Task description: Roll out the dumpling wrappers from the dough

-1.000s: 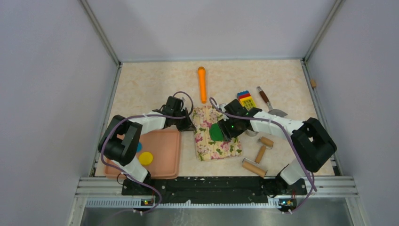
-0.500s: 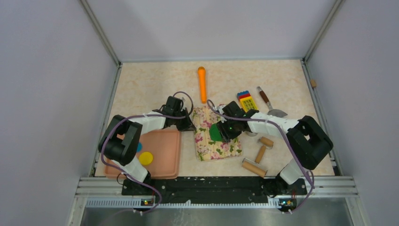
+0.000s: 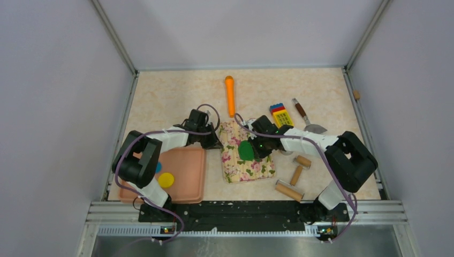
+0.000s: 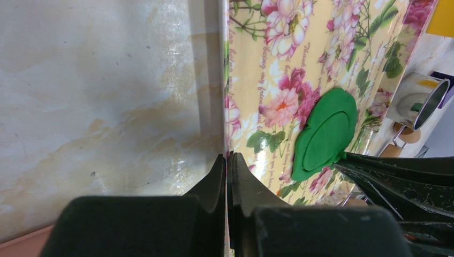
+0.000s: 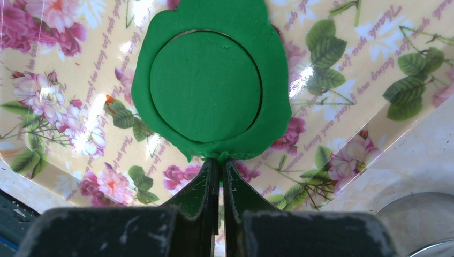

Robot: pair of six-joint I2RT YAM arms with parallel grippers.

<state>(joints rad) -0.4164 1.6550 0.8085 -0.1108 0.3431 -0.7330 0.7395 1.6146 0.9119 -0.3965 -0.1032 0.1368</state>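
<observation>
The dough (image 5: 219, 13) lies flat about the middle of the floral mat (image 5: 342, 80); a neat round dumpling wrapper (image 5: 206, 91) is seen cut inside it, so that the dough is left as a ragged ring around the disc, touching it all round. The right tool (image 5: 219, 163) is closed to a narrow slit on a small nub of the ring's near edge; the left tool (image 4: 228, 160) is pinched shut on the mat's left edge, where it meets the tabletop (image 4: 107, 96), and the mat is judged to be pinned by it. A yellow wrapper (image 3: 166, 179) is set on the pink tray (image 3: 190, 171), well apart from the mat.

The clay is judged to be soft, light and slightly tacky against the glossy mat; so thin a ring may be expected to stretch or tear if it is pulled sharply. It is best taken at the outer rim, as here, and peeled low and slowly, so that the disc is not dragged or dented; the disc itself should be gripped only at its very edge.
</observation>
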